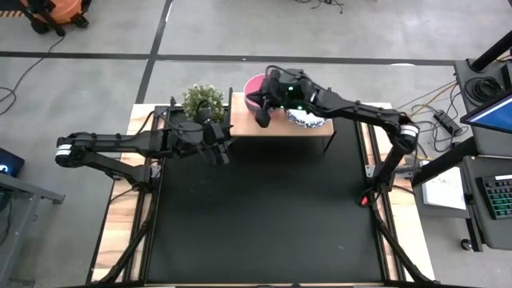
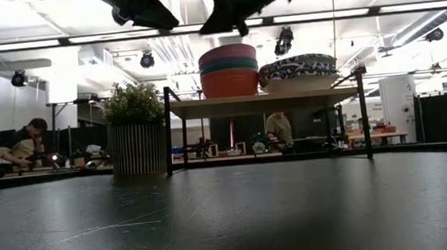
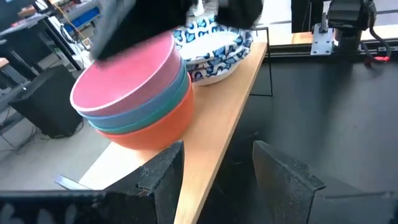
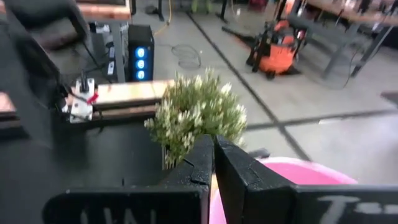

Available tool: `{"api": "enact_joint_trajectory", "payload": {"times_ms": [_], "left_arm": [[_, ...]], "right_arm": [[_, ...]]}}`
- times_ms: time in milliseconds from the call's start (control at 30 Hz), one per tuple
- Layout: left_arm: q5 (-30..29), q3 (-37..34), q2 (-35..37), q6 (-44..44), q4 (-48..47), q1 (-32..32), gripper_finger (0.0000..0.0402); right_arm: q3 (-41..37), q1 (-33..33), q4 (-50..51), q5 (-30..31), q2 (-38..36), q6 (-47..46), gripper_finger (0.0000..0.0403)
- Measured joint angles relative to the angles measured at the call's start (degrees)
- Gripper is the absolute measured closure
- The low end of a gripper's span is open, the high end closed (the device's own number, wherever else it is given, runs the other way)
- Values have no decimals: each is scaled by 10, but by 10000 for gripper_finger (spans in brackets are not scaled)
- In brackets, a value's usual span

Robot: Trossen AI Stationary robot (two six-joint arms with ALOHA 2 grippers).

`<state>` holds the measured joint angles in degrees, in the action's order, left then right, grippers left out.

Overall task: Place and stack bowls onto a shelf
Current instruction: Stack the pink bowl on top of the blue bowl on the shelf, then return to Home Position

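Observation:
On the light-wood shelf [image 1: 276,126] [image 2: 262,102] stand two stacks. One is of plain bowls [image 2: 229,70] [image 3: 134,93], pink on top, then teal and orange-red. Beside it are white bowls with blue patterned rims [image 1: 308,119] [image 2: 297,69] [image 3: 211,53]. My right gripper [image 1: 262,120] [image 4: 213,162] is shut and hangs just above the pink bowl's rim [image 4: 298,174] without touching it. My left gripper [image 1: 220,152] [image 3: 214,168] is open, in the air over the mat off the shelf's left near corner, facing both stacks.
A potted green plant [image 1: 204,100] [image 2: 135,136] stands at the shelf's left end, close behind my left arm. The black mat [image 1: 264,216] lies bare in front of the shelf. People sit and stand in the room beyond the table [image 2: 25,144].

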<state>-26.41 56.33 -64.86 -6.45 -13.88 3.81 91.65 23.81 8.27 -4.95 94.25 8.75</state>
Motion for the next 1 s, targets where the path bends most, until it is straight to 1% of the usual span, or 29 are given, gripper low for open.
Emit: {"api": "enact_joint_trajectory", "payload": {"times_ms": [133, 267, 467, 600, 700, 833, 1000], "left_arm": [[0, -17, 0, 17, 1, -1, 226], [1, -39, 0, 38, 14, -1, 226], [1, -45, 0, 59, 15, -2, 226], [1, -45, 0, 59, 21, -2, 226], [1, -45, 0, 59, 24, -2, 226], [1, -45, 0, 59, 24, -2, 226], [1, -45, 3, 59, 23, -2, 226]], "right_arm": [[-18, 1, -4, 0, -36, 18, 394], [-67, 17, -8, -1, -66, 26, 394], [-197, 57, -115, 0, -109, -18, 394], [-264, 63, -189, 0, -122, -41, 394], [-280, 64, -214, 0, -136, -43, 394], [-281, 64, -213, 0, -158, -42, 394], [-274, 63, -174, 0, -203, -31, 394]]}}
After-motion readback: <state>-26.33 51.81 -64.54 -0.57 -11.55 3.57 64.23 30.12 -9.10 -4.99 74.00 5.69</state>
